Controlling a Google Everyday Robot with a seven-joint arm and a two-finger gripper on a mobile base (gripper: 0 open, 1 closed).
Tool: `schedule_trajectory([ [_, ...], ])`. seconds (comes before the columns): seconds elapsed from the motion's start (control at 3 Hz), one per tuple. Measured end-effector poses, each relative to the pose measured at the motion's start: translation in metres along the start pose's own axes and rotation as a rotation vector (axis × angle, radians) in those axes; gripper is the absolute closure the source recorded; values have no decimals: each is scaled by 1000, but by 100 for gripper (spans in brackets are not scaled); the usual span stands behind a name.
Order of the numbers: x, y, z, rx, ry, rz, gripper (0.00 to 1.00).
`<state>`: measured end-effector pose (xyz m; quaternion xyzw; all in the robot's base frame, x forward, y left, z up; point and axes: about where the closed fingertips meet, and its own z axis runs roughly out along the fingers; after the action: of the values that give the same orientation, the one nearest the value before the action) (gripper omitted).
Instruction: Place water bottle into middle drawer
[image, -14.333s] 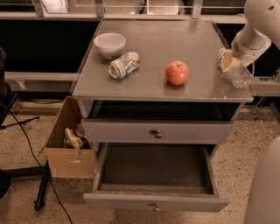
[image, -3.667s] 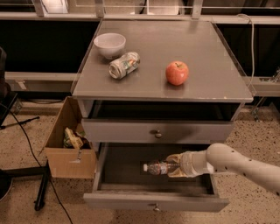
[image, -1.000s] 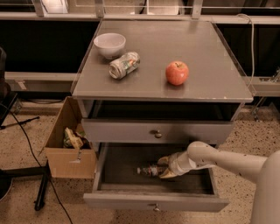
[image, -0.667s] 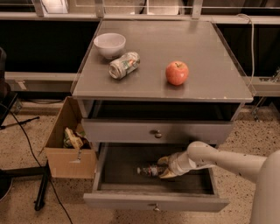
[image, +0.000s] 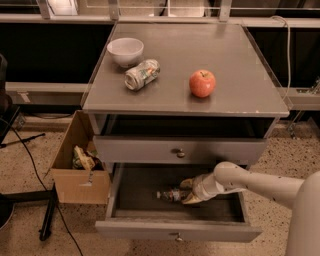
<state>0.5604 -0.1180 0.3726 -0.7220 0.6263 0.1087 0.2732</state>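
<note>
The middle drawer (image: 150, 216) is pulled out below the tabletop, with a dark floor and a small round knob on its thin front strip. The water bottle (image: 170, 195) lies on its side inside it, cap pointing left, near the middle of the floor. My gripper (image: 188, 192) reaches down into the drawer from the right, and its fingers are around the bottle's right end. The white arm runs off to the lower right.
On the grey tabletop (image: 240, 95) stand a white bowl (image: 125, 51), a silver-and-green can (image: 142, 74) on its side and a red apple (image: 202, 83). A shut drawer with a round knob (image: 179, 153) sits above the open one. A cardboard box (image: 80, 165) stands at the left, with cables on the floor.
Over the last second nothing has visibly moved. Before that the bottle went from the tabletop's right edge down into the drawer, and then a little to the left.
</note>
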Motion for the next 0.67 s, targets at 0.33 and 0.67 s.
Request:
schedule_trajectory([
  [0.33, 0, 0, 0, 0, 0, 0, 15],
  [0.67, 0, 0, 0, 0, 0, 0, 0],
])
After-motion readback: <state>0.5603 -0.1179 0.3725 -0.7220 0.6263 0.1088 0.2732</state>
